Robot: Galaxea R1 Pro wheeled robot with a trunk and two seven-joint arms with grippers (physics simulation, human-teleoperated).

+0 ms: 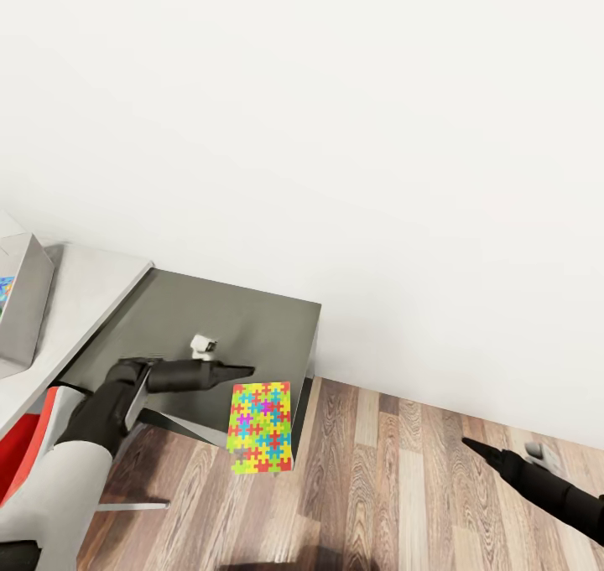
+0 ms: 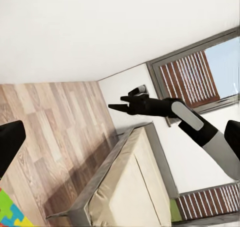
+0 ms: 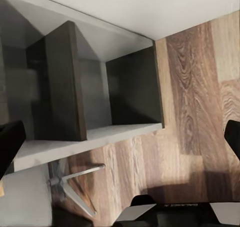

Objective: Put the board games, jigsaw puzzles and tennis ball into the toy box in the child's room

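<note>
Here the left fingers (image 1: 243, 373) pinch a jigsaw puzzle (image 1: 261, 428); the right fingers (image 1: 475, 448) are parted.

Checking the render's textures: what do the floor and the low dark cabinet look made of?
Floor: wood planks, satin finish, judging by brown grain and board seams. Cabinet: likely painted or laminated board, matte dark grey; flat, grainless panels leave it open.
</note>
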